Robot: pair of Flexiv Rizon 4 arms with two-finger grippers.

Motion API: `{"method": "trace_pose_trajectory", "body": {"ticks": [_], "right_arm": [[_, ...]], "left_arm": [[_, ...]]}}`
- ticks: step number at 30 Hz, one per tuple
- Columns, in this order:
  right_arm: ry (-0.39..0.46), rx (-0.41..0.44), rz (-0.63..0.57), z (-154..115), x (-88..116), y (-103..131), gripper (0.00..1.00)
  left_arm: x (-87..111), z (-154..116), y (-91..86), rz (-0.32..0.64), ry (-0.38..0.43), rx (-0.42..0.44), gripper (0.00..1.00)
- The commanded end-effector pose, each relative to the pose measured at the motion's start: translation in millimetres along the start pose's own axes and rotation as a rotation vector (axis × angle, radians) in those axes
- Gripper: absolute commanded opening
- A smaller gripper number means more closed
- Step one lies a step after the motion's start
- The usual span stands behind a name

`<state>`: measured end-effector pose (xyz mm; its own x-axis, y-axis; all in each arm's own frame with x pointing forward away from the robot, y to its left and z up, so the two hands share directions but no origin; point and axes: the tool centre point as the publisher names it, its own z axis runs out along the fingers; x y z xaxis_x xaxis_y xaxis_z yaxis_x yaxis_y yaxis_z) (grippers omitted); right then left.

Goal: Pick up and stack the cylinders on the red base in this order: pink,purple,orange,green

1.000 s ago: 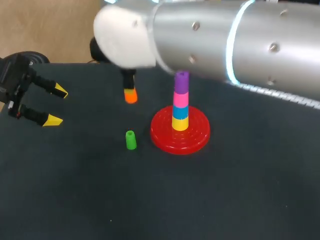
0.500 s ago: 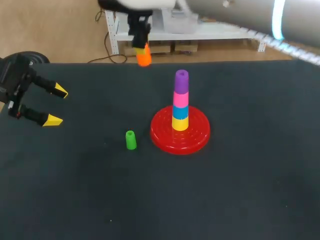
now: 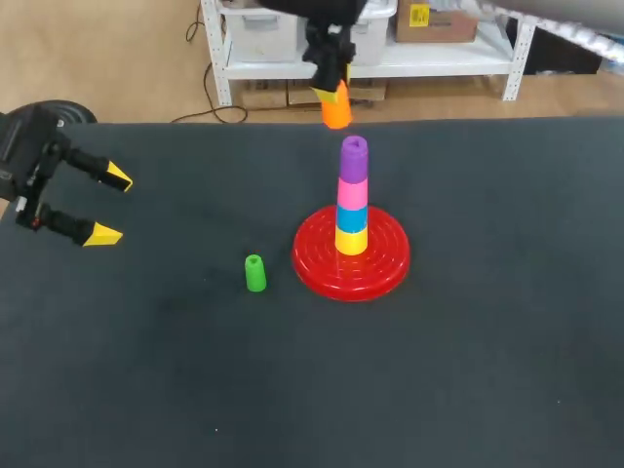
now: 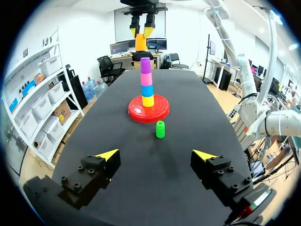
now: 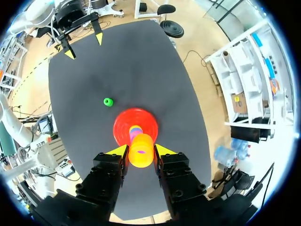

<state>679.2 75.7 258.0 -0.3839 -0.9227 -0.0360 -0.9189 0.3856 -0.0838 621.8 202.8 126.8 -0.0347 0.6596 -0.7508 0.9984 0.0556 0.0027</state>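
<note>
Cylinders first, from the left of the head view. The left gripper [image 3: 110,206] hangs released and holding nothing over the 9 o'clock edge of the counter [image 3: 468,370], well apart from every piece. The green cylinder [image 3: 254,273] stands upright on the counter just beside the base [image 3: 385,268], at its 9 o'clock, untouched.

Next is the orange cylinder [image 3: 336,109], off the counter in the right gripper [image 5: 141,151], which is clenched on it from two sides. Its long axis runs roughly upright, perhaps a little tilted. In the right wrist view I look down its bore, so it hangs in line with the fingers.

The stack on the base reads yellow, blue, pink [image 3: 352,192], then purple [image 3: 354,159] on top, also upright.

The coming move turns on one offset. In the head view the orange cylinder sits at about 11 o'clock of the purple top and above it, near but not touching. From the right wrist, the stack's top peeks out just ahead of the orange cylinder at 12 o'clock, so the two axes are close but not yet in line.

I judge the right arm must carry the orange cylinder a little toward 5 o'clock, square it up, then lower it. The right arm is plainly the nearer one.
</note>
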Motion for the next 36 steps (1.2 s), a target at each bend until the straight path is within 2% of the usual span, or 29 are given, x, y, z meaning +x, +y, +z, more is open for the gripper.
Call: {"method": "trace_pose_trajectory", "body": {"ticks": [1,11,20,36], "right_arm": [[-0.094,0.018,0.016,2.4,22.7,6.3,0.00],[-0.096,-0.003,0.047,15.8,36.3,1.7,0.00],[-0.122,-0.026,0.025,21.3,28.3,0.3,0.00],[-0.106,-0.072,0.009,29.9,20.8,-1.6,0.00]], "left_arm": [[1.4,0.1,-0.3,0.003,-0.003,-0.002,1.00],[1.4,0.1,-0.3,0.003,-0.003,-0.002,1.00],[1.4,0.1,-0.3,0.003,-0.003,-0.002,1.00],[1.4,0.1,-0.3,0.003,-0.003,-0.002,1.00]]}}
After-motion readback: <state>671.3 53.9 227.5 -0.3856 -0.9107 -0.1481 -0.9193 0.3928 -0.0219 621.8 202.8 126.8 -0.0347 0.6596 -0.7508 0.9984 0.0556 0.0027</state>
